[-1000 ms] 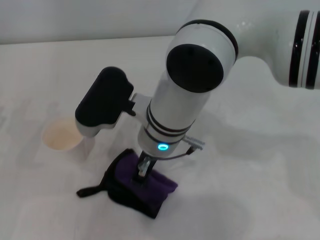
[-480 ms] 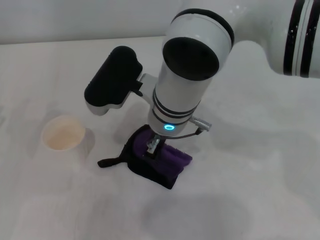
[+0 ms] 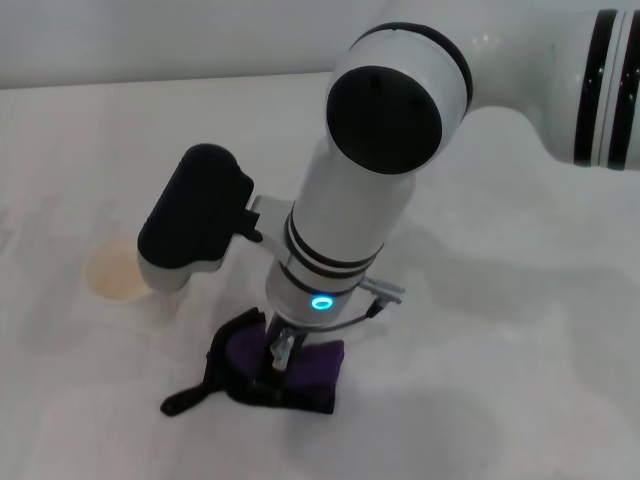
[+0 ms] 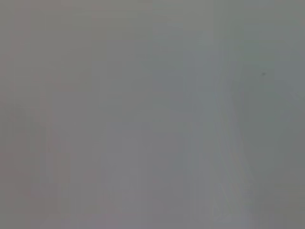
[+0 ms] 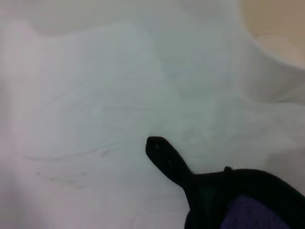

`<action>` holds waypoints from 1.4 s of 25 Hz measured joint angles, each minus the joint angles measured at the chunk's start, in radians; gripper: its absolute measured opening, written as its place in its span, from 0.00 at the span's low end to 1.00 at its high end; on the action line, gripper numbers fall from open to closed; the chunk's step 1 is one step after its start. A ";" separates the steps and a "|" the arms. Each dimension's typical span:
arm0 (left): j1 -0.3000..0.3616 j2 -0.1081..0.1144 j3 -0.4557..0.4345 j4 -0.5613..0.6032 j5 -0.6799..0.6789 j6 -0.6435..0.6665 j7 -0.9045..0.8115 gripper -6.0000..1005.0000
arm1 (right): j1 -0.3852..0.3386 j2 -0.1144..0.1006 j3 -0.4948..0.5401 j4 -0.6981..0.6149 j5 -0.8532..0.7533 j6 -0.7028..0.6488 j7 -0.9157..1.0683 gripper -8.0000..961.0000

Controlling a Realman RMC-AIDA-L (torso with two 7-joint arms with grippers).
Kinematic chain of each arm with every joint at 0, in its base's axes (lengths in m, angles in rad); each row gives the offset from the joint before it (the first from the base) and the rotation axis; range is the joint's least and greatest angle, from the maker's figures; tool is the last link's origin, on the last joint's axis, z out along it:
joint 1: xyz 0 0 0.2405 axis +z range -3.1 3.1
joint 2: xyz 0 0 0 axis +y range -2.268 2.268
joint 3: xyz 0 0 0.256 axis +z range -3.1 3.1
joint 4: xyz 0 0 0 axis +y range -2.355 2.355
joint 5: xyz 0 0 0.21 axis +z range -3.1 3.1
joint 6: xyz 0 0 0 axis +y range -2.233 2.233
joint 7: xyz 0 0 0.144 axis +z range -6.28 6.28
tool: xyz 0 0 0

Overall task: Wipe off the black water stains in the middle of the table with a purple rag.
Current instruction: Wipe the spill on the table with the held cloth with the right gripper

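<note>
Bright even overhead light, soft shadows on the table (image 3: 520,330), left wrist view blank grey blur, right wrist view soft-focused

The purple rag (image 3: 300,362) is soft, matt cloth with black edging and a flat black loop tab (image 5: 164,157) — fabric too. The worktop (image 3: 520,330) looks smooth, white and matt, with faint grey smudges. The right arm's shell (image 3: 350,220) is glossy white plastic — its camera housing (image 3: 193,215) matt black.

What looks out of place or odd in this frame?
Only the purple rag looks odd: it sits bunched, not flat, on the table under the right gripper, loop tab trailing. No dark stain shows.
</note>
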 joint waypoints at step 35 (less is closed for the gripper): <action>-0.001 0.001 0.000 0.005 0.000 0.029 0.000 0.84 | -0.280 -0.011 0.429 0.041 -0.527 0.210 0.118 0.07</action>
